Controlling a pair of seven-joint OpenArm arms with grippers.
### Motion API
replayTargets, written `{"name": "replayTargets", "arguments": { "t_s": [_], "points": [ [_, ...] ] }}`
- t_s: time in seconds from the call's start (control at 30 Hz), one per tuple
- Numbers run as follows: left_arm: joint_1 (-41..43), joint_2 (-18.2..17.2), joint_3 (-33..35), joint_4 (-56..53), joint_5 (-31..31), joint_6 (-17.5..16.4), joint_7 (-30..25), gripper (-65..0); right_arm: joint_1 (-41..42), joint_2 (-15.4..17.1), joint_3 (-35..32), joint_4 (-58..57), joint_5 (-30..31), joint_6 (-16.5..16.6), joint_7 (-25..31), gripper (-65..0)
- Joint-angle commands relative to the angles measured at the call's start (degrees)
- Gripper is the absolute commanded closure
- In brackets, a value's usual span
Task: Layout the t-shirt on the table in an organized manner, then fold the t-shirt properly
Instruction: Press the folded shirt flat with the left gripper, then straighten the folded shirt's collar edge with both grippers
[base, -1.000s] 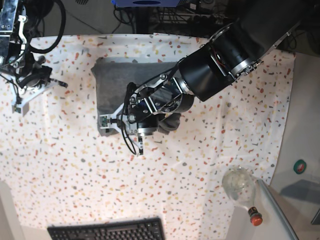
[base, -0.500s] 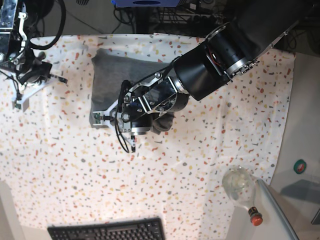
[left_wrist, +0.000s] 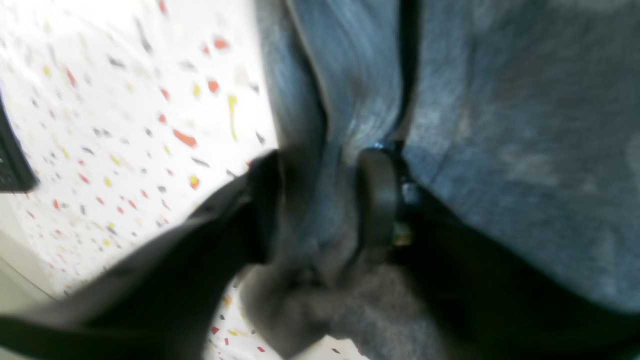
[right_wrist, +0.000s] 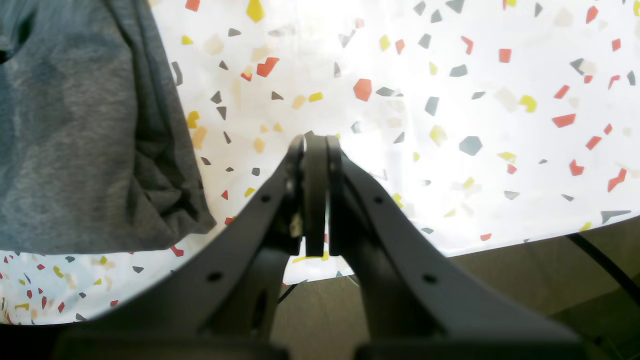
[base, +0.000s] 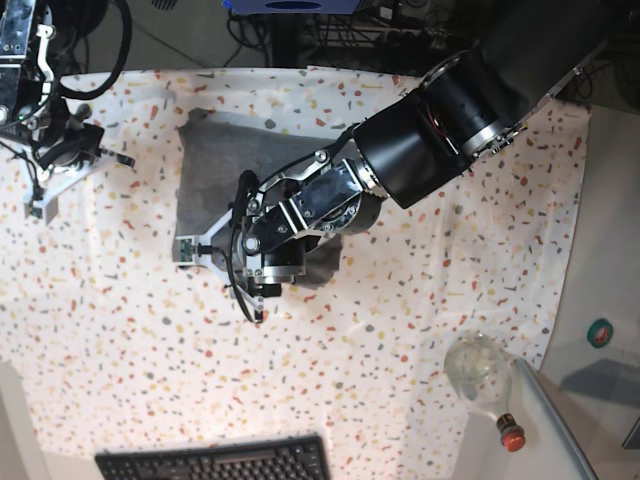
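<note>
— What's changed on your end since a second ago?

— My left tool (base: 190, 247) has slid toward the left of the base view, dragging the lower edge of the heather-grey cotton t-shirt (base: 222, 160) with it, so the bundle looks narrower and skewed. In the left wrist view cloth sits between the two fingers (left_wrist: 376, 200), but the frame is blurred; I cannot tell whether they grip it or have let go.

— And the shirt's lie?

— Upper centre-left of the white flecked table (base: 150, 340), folded, long axis running top to bottom, tilted slightly. My right tool (right_wrist: 316, 150) is pressed together, empty, just beside the shirt's edge.
</note>
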Motion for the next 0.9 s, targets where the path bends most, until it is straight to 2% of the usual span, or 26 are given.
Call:
{"name": "replayTargets", "arguments": {
  "t_s": [0.0, 0.07, 0.13, 0.23, 0.3, 0.33, 0.4, 0.47, 0.5, 0.53, 0.57, 0.63, 0.77, 0.87],
  "points": [
    [-1.89, 0.29, -0.31, 2.02, 0.22, 0.38, 0.68, -37.7, 0.39, 0.52, 0.11, 1.0, 0.07, 0.19, 0.72, 0.0],
    [-2.06, 0.11, -0.31, 3.86, 0.13, 0.38, 3.49, -46.9, 0.47, 0.52, 0.11, 1.0, 0.07, 0.19, 0.72, 0.0],
    [-2.5, 0.11, -0.31, 5.71, 0.22, 0.38, 5.07, -52.0, 0.56, 0.52, 0.11, 1.0, 0.07, 0.19, 0.72, 0.0],
    [-3.21, -1.64, -1.36, 12.04, 0.13, 0.38, 7.98, -53.2, 0.65, 0.52, 0.11, 1.0, 0.07, 0.19, 0.72, 0.0],
    [-2.42, -3.05, -5.76, 19.6, 0.13, 0.38, 11.23, -52.7, 0.74, 0.52, 0.11, 1.0, 0.07, 0.19, 0.72, 0.0],
    [-0.75, -3.67, -8.92, 23.47, 0.13, 0.38, 13.43, -51.0, 0.74, 0.43, 0.11, 1.0, 0.07, 0.19, 0.72, 0.0],
    [2.77, -4.55, -15.87, 31.03, 0.04, 0.38, 17.03, -42.0, 0.74, 0.43, 0.11, 1.0, 0.07, 0.19, 0.81, 0.0],
    [9.8, -5.78, -22.99, 36.74, 0.04, 0.38, 18.17, -23.2, 0.56, 0.43, -0.06, 1.09, 0.07, 0.19, 0.81, 0.0],
    [14.37, -6.3, -26.33, 38.76, 0.04, 0.38, 17.29, -9.9, 0.39, 0.43, -1.03, 1.36, 0.07, 0.8, 0.81, 0.0],
    [18.42, -6.48, -29.41, 40.43, 0.13, 0.38, 15.36, 0.0, 0.12, 0.52, -3.32, 2.15, 0.07, 2.39, 0.81, 0.0],
    [23.08, -7.01, -32.57, 41.75, 0.13, 0.38, 12.46, 0.0, -0.67, 0.52, -5.6, 3.38, 0.07, 4.41, 0.9, 0.0],
    [30.81, -7.71, -38.02, 42.98, 0.22, 0.38, 5.95, 0.0, -2.43, 0.52, -9.65, 6.54, 0.07, 5.99, 2.65, 0.0],
    [41.28, -7.71, -44.09, 42.63, 0.13, 0.38, -5.21, 0.0, -4.62, -0.36, -17.29, 7.25, -0.1, 3.27, 9.16, 0.0],
    [44.97, -7.71, -44.53, 41.84, 0.13, 0.47, -7.5, 0.0, -5.15, -0.18, -22.92, 6.19, -0.1, 1.59, 11.27, 0.0]
  ]
}}
